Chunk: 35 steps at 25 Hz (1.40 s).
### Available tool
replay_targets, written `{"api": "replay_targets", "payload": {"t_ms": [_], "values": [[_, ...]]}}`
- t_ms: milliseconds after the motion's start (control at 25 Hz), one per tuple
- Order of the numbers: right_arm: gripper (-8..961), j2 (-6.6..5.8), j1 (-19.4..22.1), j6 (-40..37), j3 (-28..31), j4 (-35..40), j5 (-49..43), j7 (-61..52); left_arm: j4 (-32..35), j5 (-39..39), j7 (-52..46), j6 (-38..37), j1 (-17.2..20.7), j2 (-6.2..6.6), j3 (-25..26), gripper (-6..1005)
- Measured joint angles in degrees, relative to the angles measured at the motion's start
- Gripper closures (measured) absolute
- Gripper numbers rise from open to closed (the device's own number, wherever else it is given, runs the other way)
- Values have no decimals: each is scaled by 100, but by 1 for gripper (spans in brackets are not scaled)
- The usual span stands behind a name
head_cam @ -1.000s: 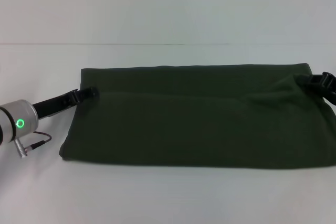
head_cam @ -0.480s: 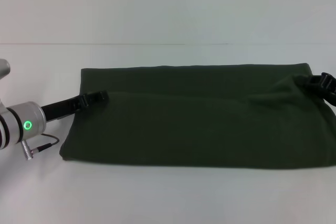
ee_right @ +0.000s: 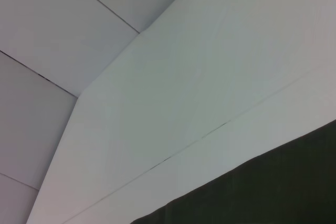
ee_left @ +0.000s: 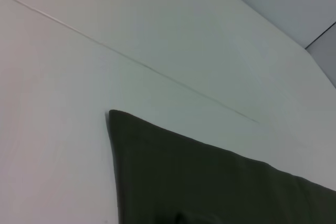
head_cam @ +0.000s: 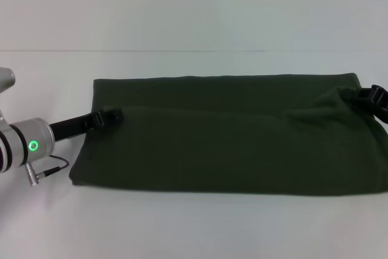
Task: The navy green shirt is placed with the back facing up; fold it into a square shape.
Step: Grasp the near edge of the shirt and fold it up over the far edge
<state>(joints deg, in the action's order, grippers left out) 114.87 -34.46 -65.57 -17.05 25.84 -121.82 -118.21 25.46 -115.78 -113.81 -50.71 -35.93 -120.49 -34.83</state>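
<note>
With the left claw (head_cam: 114, 115) and right claw (head_cam: 371, 94) at opposite ends of the dark olive-green cotton shirt (head_cam: 230, 137) on the white worktop (head_cam: 194, 228), their closure indiscernible, raise both ends evenly to keep the fold square.

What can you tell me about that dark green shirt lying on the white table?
The navy green shirt is plain dark olive, soft, cotton-looking cloth, showing no print. It lies on the white table with its right end held up, folded into a wide band with a lengthwise fold ridge across its upper part. Its far edge is straight and its near corners rounded. The left gripper sits at its left end and the right gripper at its right end, each at the fold ridge.
</note>
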Motion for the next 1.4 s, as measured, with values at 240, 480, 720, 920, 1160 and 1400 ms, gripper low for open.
{"api": "replay_targets", "payload": {"t_ms": [240, 480, 720, 920, 1160, 1400], "values": [[916, 0, 7, 0, -10, -5, 0, 1, 15, 54, 91, 2, 1, -18, 32, 658], [915, 0, 10, 1, -9, -9, 0, 8, 20, 107, 214, 4, -7, -43, 76, 829], [915, 0, 10, 1, -8, -9, 1, 9, 20, 373, 412, -33, 20, -54, 82, 942], [914, 0, 10, 1, -9, -9, 1, 9, 16, 514, 512, -75, 36, -52, 82, 971], [914, 7, 10, -8, -8, -9, 14, 9, 17, 598, 545, -91, 35, -52, 85, 970], [913, -28, 9, -325, 34, 56, 186, 13, 21, 1033, 642, -264, 48, -35, 93, 971]]}}
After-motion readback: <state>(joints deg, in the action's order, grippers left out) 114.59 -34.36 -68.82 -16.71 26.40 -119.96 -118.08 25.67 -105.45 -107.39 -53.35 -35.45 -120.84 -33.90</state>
